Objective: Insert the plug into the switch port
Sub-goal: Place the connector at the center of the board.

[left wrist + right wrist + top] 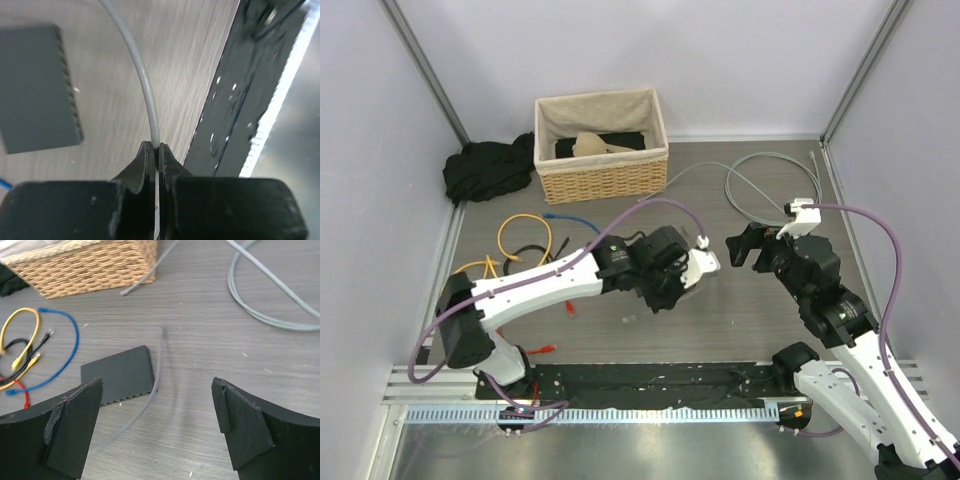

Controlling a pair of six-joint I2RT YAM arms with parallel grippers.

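1. left hand point(158, 148): clenched on a thin grey cable point(148, 85), one finger on either side. The cable rises from the pinch and curves out of the left wrist view. The plug cannot be picked out (hidden or out of frame).

2. right hand point(156, 390): released, jaws spread wide, grasping nothing. It hovers over the desk point(740, 320) and faces the switch.

3. switch point(120, 371): lies flat on the desk, just beside the held cable and between the two hands (the left arm covers it in the top view). Its long axis runs along the socket row, roughly crosswise in the right wrist view. The socket edge points toward the right hand and, in the left wrist view, toward the cable.

4. Step in hand (a judgement): the cable is gripped and is near the ports, but nothing is seated yet. The next move calls for opening the left hand and letting the cable go, to lie loose on the desk. The free hand could brace the box.

5. Surroundings: wicker basket point(603, 165) at the rear; coloured patch leads point(523, 235) to its left front; grey coil point(760, 190) at right rear; black cloth point(485, 170) in the left corner.
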